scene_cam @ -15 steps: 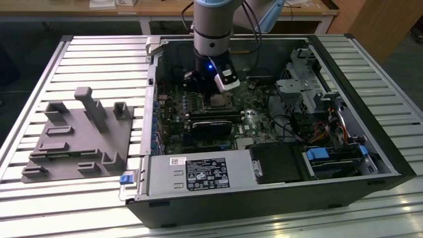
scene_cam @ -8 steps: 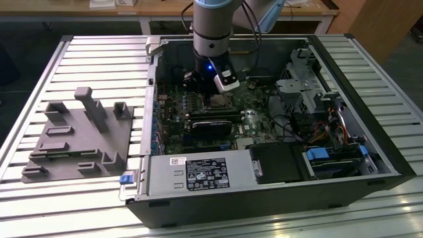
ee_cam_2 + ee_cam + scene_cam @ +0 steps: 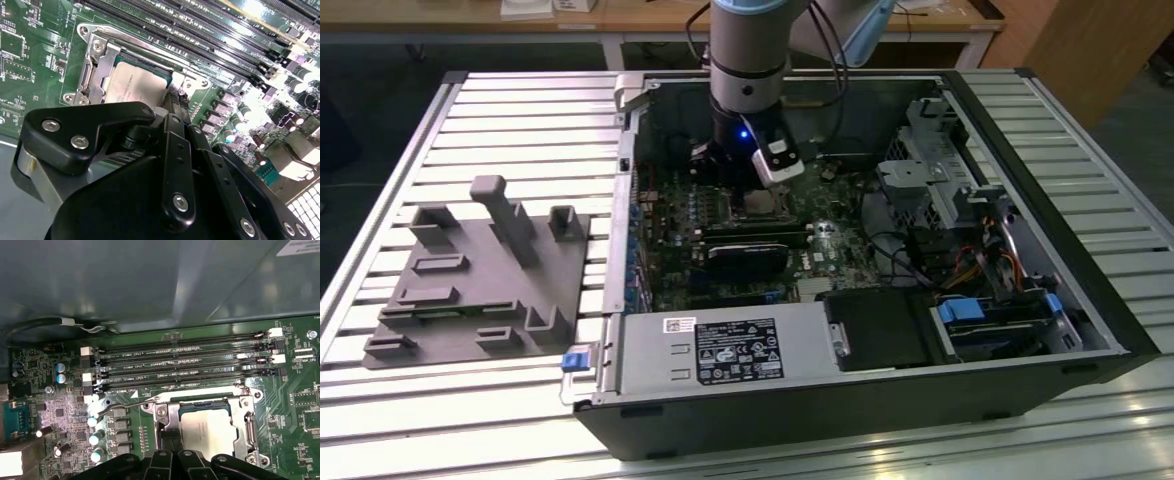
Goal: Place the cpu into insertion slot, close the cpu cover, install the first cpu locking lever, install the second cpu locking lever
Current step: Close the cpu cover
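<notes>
While the cpu [image 3: 207, 432] sits socketed, table slats [image 3: 454, 425] gleam.

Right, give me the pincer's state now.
Pincer: closed, holding nothing, down at the cpu cover.

Slatted metal table [image 3: 520, 110], open computer case [image 3: 854, 410], grey fixture plate [image 3: 467, 300] beside it

Computer case [image 3: 854, 410] lay on slatted table [image 3: 400, 420]; fixture plate [image 3: 467, 300] sat on table at exterior view's left of case. Motherboard [image 3: 680, 215] inside case. Cpu [image 3: 207, 432] in socket, cpu cover [image 3: 167, 415] framing it; memory slots [image 3: 185, 360] just beside. Gripper [image 3: 170, 442] hung over socket edge.
</notes>
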Robot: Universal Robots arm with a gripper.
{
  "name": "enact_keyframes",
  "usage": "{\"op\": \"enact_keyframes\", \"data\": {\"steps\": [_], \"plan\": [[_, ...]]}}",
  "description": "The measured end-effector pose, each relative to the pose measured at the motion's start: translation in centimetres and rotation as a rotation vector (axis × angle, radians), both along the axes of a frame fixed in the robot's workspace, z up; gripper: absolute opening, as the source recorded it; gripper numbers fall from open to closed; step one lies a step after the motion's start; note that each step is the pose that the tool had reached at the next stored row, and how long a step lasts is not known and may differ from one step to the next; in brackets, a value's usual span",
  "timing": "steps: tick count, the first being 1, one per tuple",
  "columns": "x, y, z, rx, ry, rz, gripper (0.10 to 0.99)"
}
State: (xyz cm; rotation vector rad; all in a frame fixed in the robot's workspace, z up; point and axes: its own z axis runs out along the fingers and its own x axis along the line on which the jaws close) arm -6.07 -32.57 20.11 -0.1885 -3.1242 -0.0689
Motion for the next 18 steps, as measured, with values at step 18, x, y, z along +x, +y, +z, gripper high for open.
{"op": "enact_keyframes", "data": {"steps": [18], "plan": [[0.0, 0.0, 1.79, 0.0, -0.0003, 0.0, 0.106]]}}
